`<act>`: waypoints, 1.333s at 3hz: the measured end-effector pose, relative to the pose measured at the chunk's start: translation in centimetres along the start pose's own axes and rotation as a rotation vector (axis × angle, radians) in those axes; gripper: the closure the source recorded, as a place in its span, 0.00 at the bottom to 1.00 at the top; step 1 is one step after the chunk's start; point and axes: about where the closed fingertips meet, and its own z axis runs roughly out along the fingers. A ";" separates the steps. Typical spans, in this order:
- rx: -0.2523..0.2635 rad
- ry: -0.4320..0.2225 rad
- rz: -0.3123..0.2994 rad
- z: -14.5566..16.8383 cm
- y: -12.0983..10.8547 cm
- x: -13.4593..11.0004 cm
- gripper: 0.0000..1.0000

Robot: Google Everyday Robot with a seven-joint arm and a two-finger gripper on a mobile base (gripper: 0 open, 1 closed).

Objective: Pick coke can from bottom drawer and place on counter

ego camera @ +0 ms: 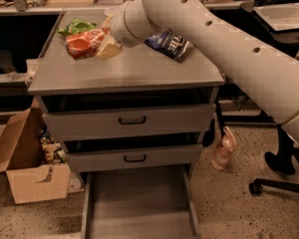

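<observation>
Coke can (79, 44) held tilted over the counter (129, 71), release not yet made.
The can is clamped between the closed jaws of the gripper (102, 40) above the counter's left rear, just beside a green packet (75, 26) and near a blue chip bag (169, 43); the bottom drawer (139, 208) lies open below. Whether the can touches the surface cannot be told. If it is let go while tilted, it could be tipped over, rolled toward the left edge, or knocked against the green packet.
</observation>
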 end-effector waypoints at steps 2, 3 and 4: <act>0.037 0.189 0.310 0.6 -0.6 10.4 1.00; 0.047 0.208 0.429 1.1 -1.8 13.2 1.00; 0.069 0.188 0.510 1.6 -3.4 15.0 0.81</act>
